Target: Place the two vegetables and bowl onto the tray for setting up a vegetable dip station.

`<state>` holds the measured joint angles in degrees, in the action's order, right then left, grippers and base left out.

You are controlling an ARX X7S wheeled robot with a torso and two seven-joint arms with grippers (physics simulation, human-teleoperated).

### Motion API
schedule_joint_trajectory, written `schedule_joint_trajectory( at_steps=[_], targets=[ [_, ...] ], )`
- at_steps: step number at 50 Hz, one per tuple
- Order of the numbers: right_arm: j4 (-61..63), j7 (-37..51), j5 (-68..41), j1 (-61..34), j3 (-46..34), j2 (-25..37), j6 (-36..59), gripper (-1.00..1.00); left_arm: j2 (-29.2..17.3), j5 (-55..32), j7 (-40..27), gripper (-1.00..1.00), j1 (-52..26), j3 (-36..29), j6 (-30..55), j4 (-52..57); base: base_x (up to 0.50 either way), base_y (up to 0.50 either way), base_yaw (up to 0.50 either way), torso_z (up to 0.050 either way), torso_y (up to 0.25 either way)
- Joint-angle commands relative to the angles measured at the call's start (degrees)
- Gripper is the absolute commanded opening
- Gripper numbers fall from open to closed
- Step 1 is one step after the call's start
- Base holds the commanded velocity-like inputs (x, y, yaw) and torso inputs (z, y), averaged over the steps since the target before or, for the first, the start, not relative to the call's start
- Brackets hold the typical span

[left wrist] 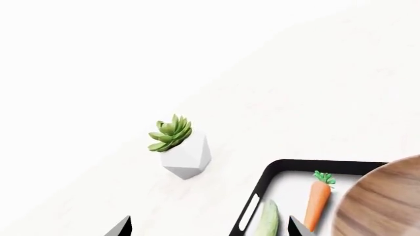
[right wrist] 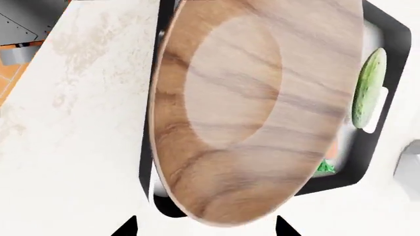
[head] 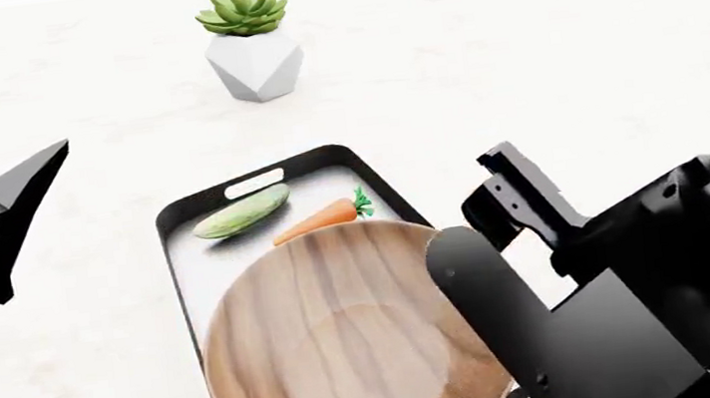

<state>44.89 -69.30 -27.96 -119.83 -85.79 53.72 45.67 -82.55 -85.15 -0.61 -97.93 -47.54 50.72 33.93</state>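
Bowl: the wooden bowl [head: 350, 335] lies on the tray [head: 172, 220], covering most of its floor at the end away from the succulent; its rim overhangs the tray's rim on the right hand's side.
Bowl contents: nothing in it.
Vegetables: the cucumber [head: 241, 213] and the carrot [head: 321, 218] lie on the tray floor between the bowl and the handle slot [head: 254, 182], carrot just beside the bowl's edge.
Right hand [right wrist: 205, 227]: fingertips spread either side of the bowl's rim, gripping nothing, as far as the wrist view shows.
Left hand [left wrist: 208, 227]: open, empty, off the tray's side.
Risk: a fingertip catching the overhanging rim on withdrawal may tilt or drag the bowl, shoving the carrot.
Beyond the tray: a succulent [head: 242, 7] in a white pot stands apart on the table [head: 552, 46].
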Motion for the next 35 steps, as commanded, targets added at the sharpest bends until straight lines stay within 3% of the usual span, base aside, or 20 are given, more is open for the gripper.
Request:
schedule_joint_trajectory(
  at_steps=[1, 9, 12, 17, 18, 27, 35],
  targets=[
    [-10.34, 2.21, 4.70, -2.54, 1.36, -1.84, 1.06, 1.00, 3.58, 1.39, 0.67, 1.00, -0.03, -0.09, 0.36, -1.50, 0.00, 0.00, 0.00, 0.000, 0.000],
    [-22.15, 5.71, 7.51, -1.69, 3.89, -5.24, -3.29, 1.00, 9.87, 2.53, 2.30, 1.00, -4.39, 0.65, 4.41, -3.98, 0.00, 0.00, 0.00, 0.000, 0.000],
    [-27.28, 18.47, 7.72, 3.90, 8.47, -8.57, -2.24, 1.00, 12.20, 4.40, 2.18, 1.00, -3.28, 0.11, 2.71, -4.37, 0.00, 0.00, 0.00, 0.000, 0.000],
    [-27.16, 32.93, 4.33, 12.63, 14.91, -9.11, -1.22, 1.00, 15.10, 6.14, 0.50, 1.00, -2.46, 0.22, 0.29, -5.18, 0.00, 0.00, 0.00, 0.000, 0.000],
    [-26.88, 34.83, 3.35, 13.56, 16.25, -9.39, -0.76, -1.00, 15.33, 6.59, 0.27, 1.00, -2.06, 0.29, -0.47, -5.14, 0.00, 0.00, 0.00, 0.000, 0.000],
    [-25.31, 51.84, -2.28, 18.16, 27.49, -12.35, 5.62, -1.00, 19.20, 8.28, -5.16, 1.00, 2.49, 1.15, -8.04, -4.85, 0.00, 0.00, 0.00, 0.000, 0.000],
    [-23.43, 58.69, -4.55, 19.91, 33.00, -13.44, 7.42, -1.00, 20.37, 8.86, -7.36, 1.00, 3.63, 2.14, -10.87, -4.50, 0.00, 0.00, 0.00, 0.000, 0.000]
  ],
)
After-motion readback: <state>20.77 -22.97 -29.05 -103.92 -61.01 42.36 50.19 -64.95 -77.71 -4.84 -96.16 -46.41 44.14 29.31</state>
